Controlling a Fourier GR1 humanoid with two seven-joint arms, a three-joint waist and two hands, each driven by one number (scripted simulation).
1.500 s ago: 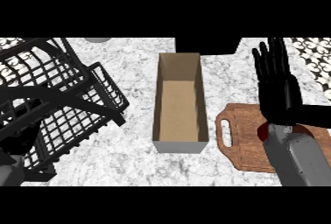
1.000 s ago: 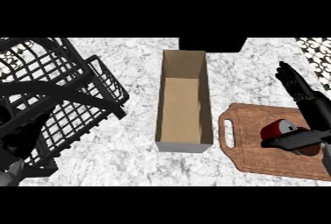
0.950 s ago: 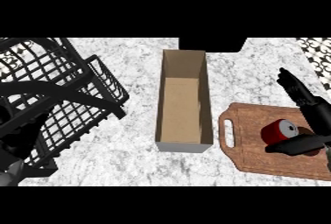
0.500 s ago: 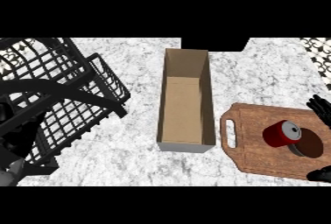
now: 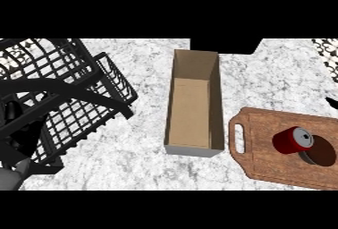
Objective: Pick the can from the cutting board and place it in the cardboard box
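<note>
Scanning L to R: black wire rack [image 5: 66, 85] sits on the marbled counter [image 5: 132, 156] and fills most of the left third. Left hand [image 5: 19, 127] shows as a dark shape over the rack's lower-left part, with its grey forearm [image 5: 6, 180] in the bottom-left corner. It's black on black, so can't tell if it's apart or closed. It's well apart from the can. Centre: cardboard box [image 5: 191, 107], long and narrow, top open, bare cardboard floor visible, long axis running away from the robot. Its near right corner is just beside the cutting board [image 5: 264, 167], with a thin strip of counter showing btwn them. The board is wood w/ rounded corners, handle slot [image 5: 239, 137] on the box side, and its far side is cut off by the right edge. The can [image 5: 292, 139] is red and stands upright about mid-board, silver end facing up-right, low round object with a brown top on the board just below-right of it. The can stands free, apart from both hands. Right hand [image 5: 332, 103]: only a black sliver at the right edge above the board; state can't tell. Top-right corner has a black/white patterned item [image 5: 327, 44], cropped, can't ID.
</note>
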